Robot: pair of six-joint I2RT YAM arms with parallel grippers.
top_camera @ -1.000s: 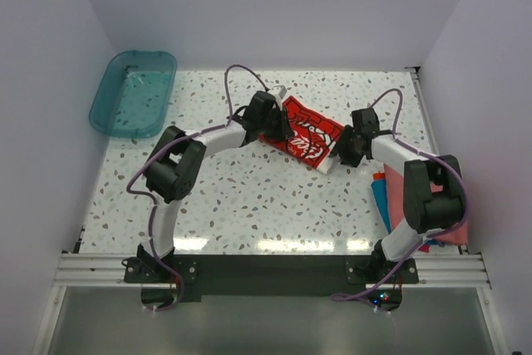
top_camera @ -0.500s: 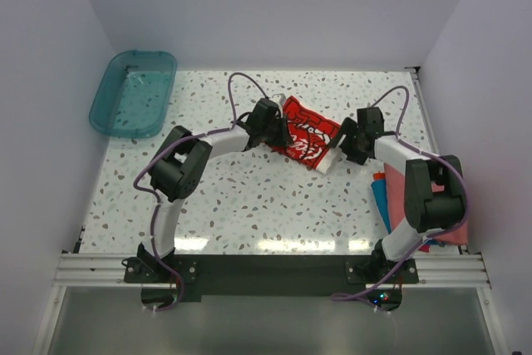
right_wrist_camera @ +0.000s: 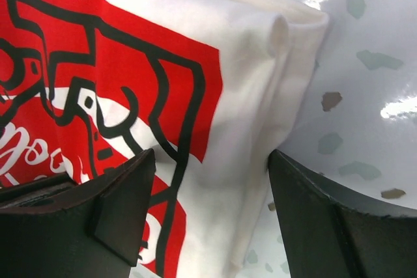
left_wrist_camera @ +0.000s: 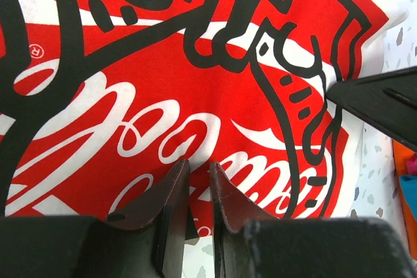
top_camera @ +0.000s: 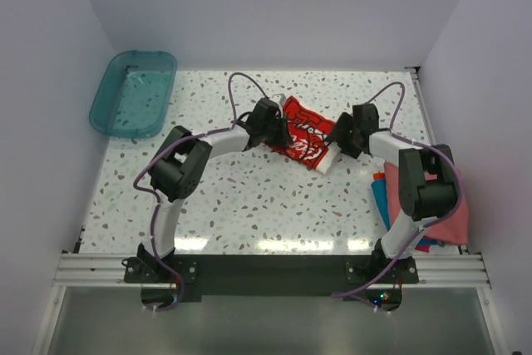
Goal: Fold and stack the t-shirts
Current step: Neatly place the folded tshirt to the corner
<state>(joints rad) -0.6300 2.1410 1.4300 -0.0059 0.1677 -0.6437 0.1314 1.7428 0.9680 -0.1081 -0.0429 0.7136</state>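
A speckled white table (top_camera: pixel 249 197) is filling the scene, with plain pale walls standing around it. A translucent teal tub (top_camera: pixel 133 93) is sitting at the far left corner, well apart from everything else. Two black and white arms are reaching in from the near edge and bending toward each other over the far middle of the table.

Between them a cream-white t-shirt (top_camera: pixel 306 140) with a red and black print is lying folded into a small slanted packet on the tabletop. At the right edge of the table a salmon-red t-shirt (top_camera: pixel 453 222) is lying partly under the right arm, with a bright blue t-shirt (top_camera: pixel 379 199) showing as a strip just beside it on its left.

The right gripper (right_wrist_camera: pixel 210 161) is standing spread wide, its fingers straddling the white folded corner of the packet without closing on it. The left gripper (left_wrist_camera: pixel 197 164) is sitting over the packet's other end, its two fingers drawn close with only a thin dark gap, tips down at the white lettering; whether they are pinching cloth cannot be told.
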